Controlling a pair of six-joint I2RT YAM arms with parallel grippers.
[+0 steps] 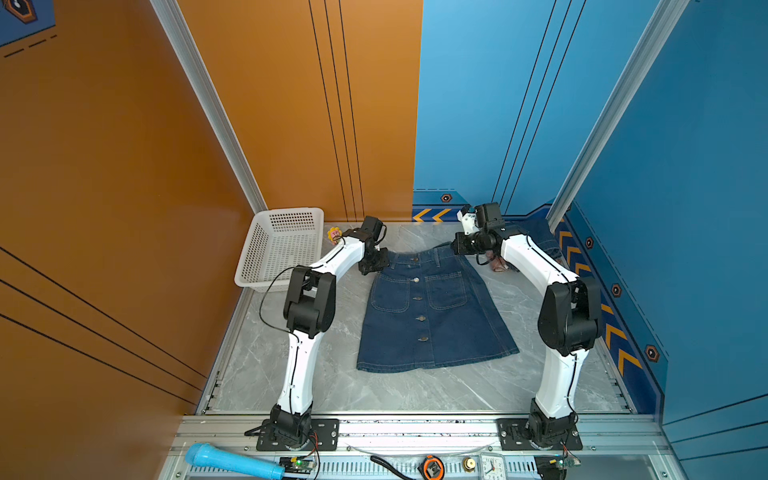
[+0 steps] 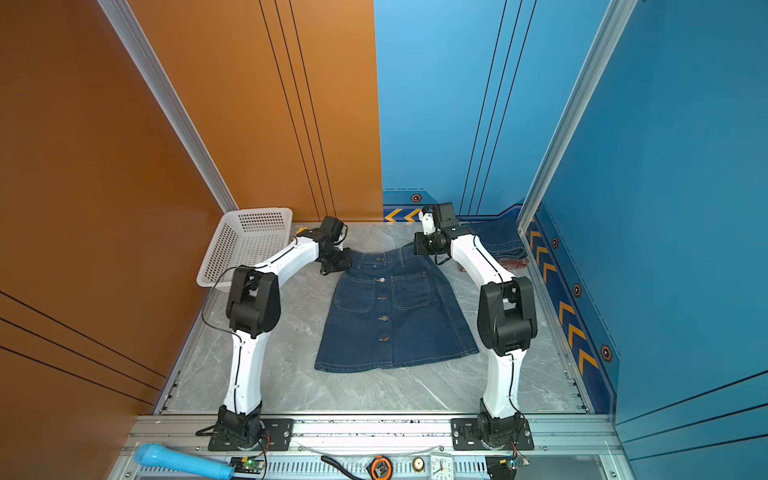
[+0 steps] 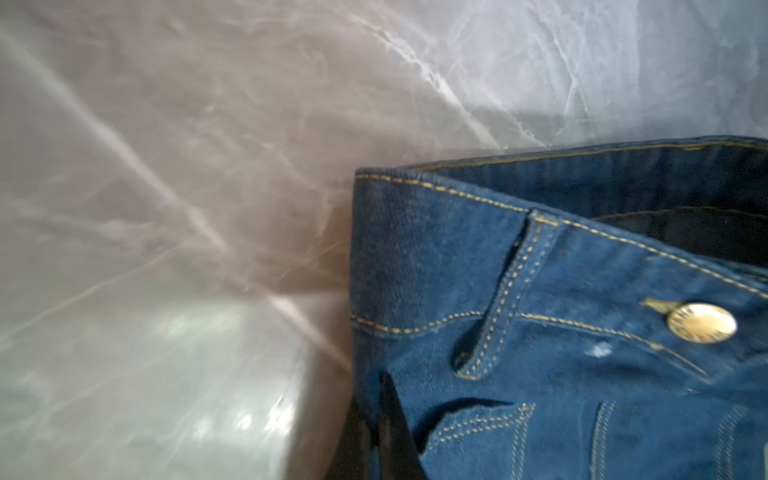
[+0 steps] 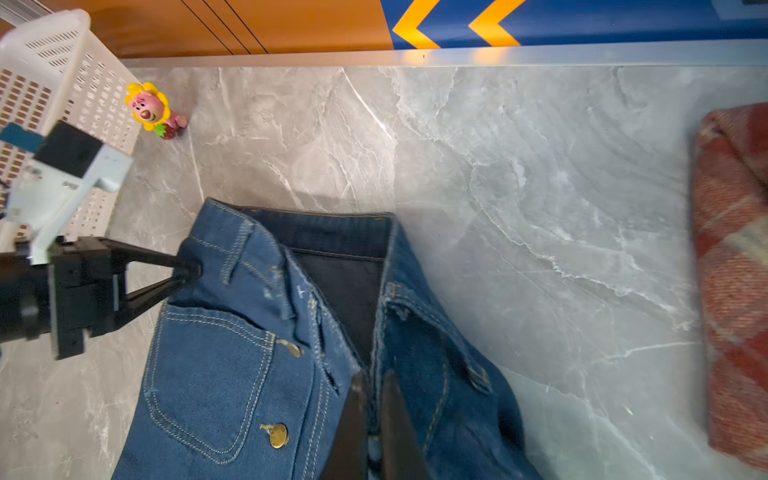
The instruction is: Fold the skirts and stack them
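Across the middle of the worktop the buttoned skirt is lying flat and face up, its waistband pointing toward the back wall and its hem toward the arm bases. No fold is showing in it yet. The left hand is clenching one waistband corner by a belt loop, and the right hand is gripping the opposite corner, its fingers pinching the denim so that the band is lifting slightly off the stone. Judging by that pair of grips, this skirt is still being spread and straightened, and its first fold is not yet beginning.

At the far right, the plaid skirt is sitting as a compact bundle, apparently folded, though its neatness is hard to judge. Beyond it, in the back right corner, the other denim skirt is lying partly behind the right arm, so I cannot tell whether it is folded. The two are lying close together, but whether they are touching or forming a stack is unclear.

So at best one skirt is looking finished, and the stacking is remaining to be done.
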